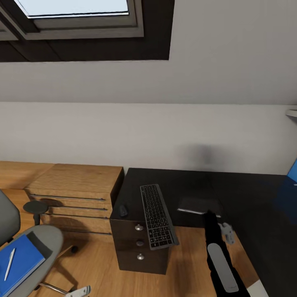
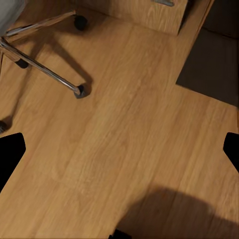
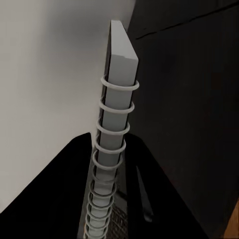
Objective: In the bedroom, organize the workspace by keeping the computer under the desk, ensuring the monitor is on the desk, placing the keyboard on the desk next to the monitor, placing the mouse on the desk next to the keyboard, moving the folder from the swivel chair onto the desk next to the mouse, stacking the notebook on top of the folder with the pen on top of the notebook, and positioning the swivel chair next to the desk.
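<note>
Nearest the head camera, my right arm [image 1: 220, 255] reaches forward, its gripper [image 1: 211, 214] at the edge of the notebook [image 1: 199, 205], which lies on the desk [image 1: 255, 206]. To its left, the keyboard [image 1: 156, 216] and mouse [image 1: 123, 210] sit on the black drawer unit [image 1: 138, 247], while the folder [image 1: 16, 262] and pen [image 1: 9, 264] rest on the chair [image 1: 41, 243].

Left wrist view: left gripper [image 2: 119, 149] spread wide over bare floor [image 2: 124, 139].

Right wrist view: closed on the notebook's spiral edge, I judge. The notebook step looks in hand, yet the folder must reach the desk first.
</note>
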Available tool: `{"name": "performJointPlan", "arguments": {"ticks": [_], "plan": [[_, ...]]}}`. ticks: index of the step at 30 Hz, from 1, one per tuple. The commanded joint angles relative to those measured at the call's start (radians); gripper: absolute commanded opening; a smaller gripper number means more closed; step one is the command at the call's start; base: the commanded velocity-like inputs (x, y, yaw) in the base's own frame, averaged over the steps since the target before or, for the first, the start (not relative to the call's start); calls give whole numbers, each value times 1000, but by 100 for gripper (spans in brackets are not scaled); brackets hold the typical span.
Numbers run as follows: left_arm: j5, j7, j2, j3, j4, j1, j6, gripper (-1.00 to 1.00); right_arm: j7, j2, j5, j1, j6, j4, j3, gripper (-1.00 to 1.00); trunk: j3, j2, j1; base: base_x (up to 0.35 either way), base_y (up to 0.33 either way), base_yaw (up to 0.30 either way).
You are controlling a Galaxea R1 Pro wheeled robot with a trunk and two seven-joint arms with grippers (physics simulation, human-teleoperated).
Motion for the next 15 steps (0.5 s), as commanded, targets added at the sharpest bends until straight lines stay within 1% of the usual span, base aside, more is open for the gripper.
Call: {"name": "performJointPlan", "arguments": {"ticks": [1,3,5,9,14,15], "plan": [[9,2,0,-3,-4,0,4,100,1,12,-10,0,-53,12,4,-100,-1,-1,0,10,0,0],[9,3,0,-5,-10,0,4,100,1,27,-11,-1,-104,26,7,-100,-1,-1,0,7,0,0],[10,4,0,-6,-19,0,5,100,1,35,-11,0,-131,34,11,-100,-1,-1,0,3,0,0],[11,6,0,-5,-32,0,6,100,1,42,-12,0,-152,40,22,-100,-1,-1,0,1,0,0],[11,7,0,-6,-35,0,7,100,1,44,-12,0,-157,42,27,-100,-1,-1,0,0,0,0],[11,9,0,-6,-35,0,7,100,1,44,-12,0,-158,43,29,-100,-4,-8,4,0,0,0]]}}
